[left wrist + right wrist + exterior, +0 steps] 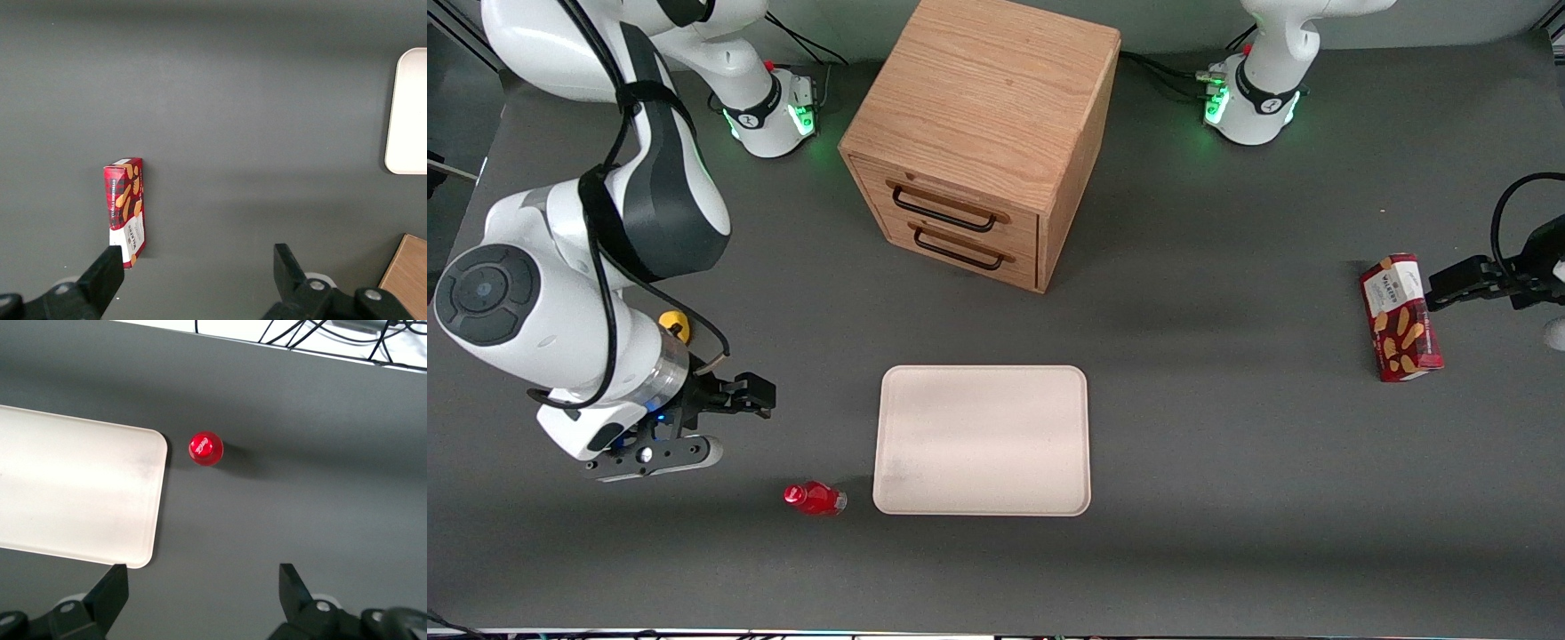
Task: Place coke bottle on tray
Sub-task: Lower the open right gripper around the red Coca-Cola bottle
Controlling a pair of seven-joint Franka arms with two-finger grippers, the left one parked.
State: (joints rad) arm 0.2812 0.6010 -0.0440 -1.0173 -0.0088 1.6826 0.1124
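Observation:
The coke bottle [815,499] is small and red and rests on the grey table. It sits just off the tray's near corner, on the working arm's side. The right wrist view shows the coke bottle [205,449] end-on as a red disc, a short gap from the tray [73,487]. The pale cream-pink tray [983,440] lies flat with nothing on it. My gripper [758,397] hovers above the table, farther from the front camera than the bottle and apart from it. Its fingers are spread wide. The gripper [203,583] holds nothing, and only bare table shows between its fingertips.
A wooden drawer cabinet [978,142] stands farther from the front camera than the tray. A red snack box [1400,317] lies toward the parked arm's end of the table. A yellow lump [674,324] peeks out beside the working arm's wrist.

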